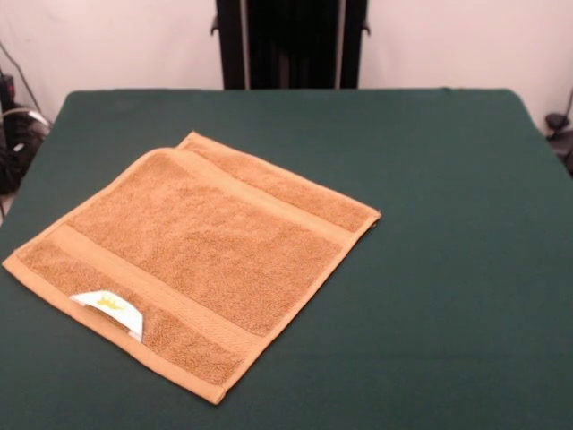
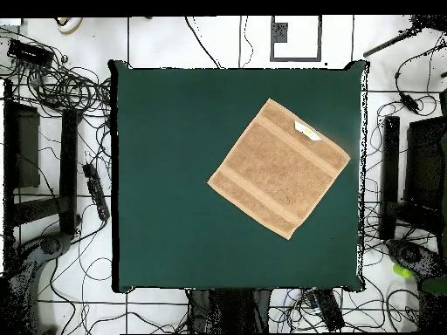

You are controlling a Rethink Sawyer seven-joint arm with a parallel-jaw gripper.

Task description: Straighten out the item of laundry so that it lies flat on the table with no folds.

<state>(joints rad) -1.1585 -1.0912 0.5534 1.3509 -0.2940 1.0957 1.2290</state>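
The item of laundry is an orange-tan terry towel (image 1: 192, 251) lying spread on the dark green table (image 1: 430, 269), turned like a diamond. In the front view it sits on the left half of the table; in the overhead view the towel (image 2: 279, 167) is right of centre on the table (image 2: 166, 174). Two flat woven bands cross it. A small white tag (image 1: 109, 309) shows at its near-left hem, also visible as the tag (image 2: 306, 131) from above. At the far corner a narrow strip looks doubled under the edge. No gripper shows in either view.
The black pedestal (image 1: 288, 43) stands behind the table's far edge. Cables and dark equipment (image 2: 61, 131) lie on the floor around the table in the overhead view, with more gear (image 2: 419, 183) on the other side.
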